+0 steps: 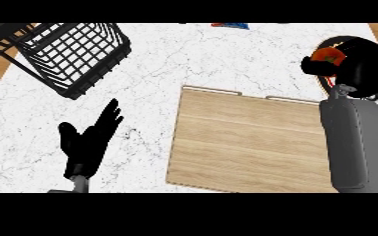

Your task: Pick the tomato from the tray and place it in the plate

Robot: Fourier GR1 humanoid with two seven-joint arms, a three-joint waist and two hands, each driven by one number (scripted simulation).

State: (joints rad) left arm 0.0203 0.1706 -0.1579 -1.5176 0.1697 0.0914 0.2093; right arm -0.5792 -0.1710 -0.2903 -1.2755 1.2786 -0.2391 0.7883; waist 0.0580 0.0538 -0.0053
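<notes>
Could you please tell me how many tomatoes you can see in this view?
1. The tomato is at the far right, held in the right hand over the plate. The hand and forearm could hide others.

The right hand covers part of the tomato — much of its red top shows. The plate hides under hand and arm. At the far edge, a small blue-red thing is cut off.
</notes>
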